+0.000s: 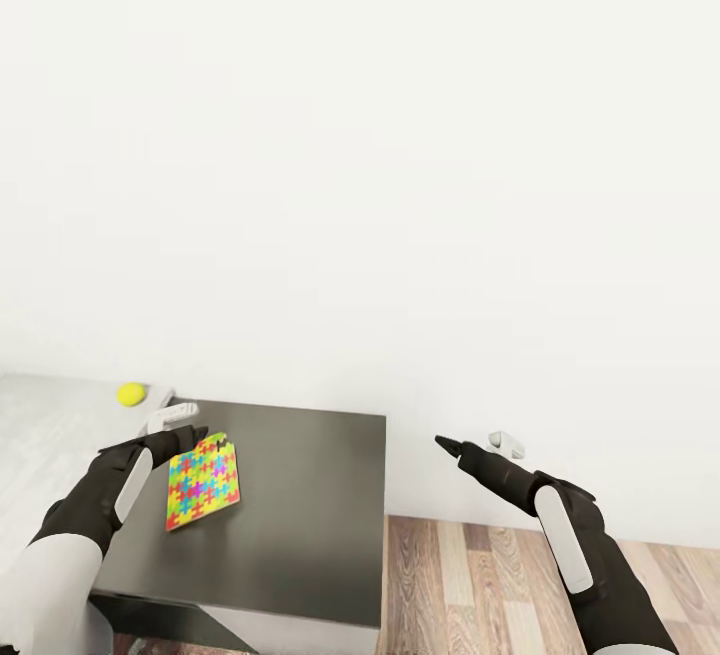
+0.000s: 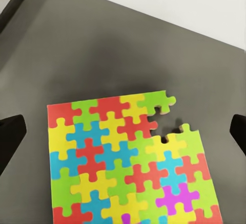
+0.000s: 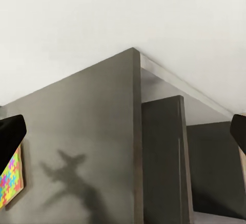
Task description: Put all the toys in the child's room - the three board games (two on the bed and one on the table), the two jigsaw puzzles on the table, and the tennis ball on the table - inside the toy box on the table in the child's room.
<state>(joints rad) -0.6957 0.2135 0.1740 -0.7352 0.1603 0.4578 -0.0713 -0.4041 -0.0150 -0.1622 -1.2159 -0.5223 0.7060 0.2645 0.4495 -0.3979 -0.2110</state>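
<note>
Below the spread-jawed left gripper (image 2: 123, 131), the jigsaw puzzle (image 2: 125, 160) lies on the table (image 1: 300, 495).

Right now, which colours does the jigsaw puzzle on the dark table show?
Red, yellow, green, blue and purple interlocking pieces on the jigsaw puzzle; left wrist view.

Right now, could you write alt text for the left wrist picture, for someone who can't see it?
A colourful jigsaw puzzle lies flat on a dark grey table, with one piece missing near a corner. Two black fingertips of the open left claw frame it on either side.
</note>
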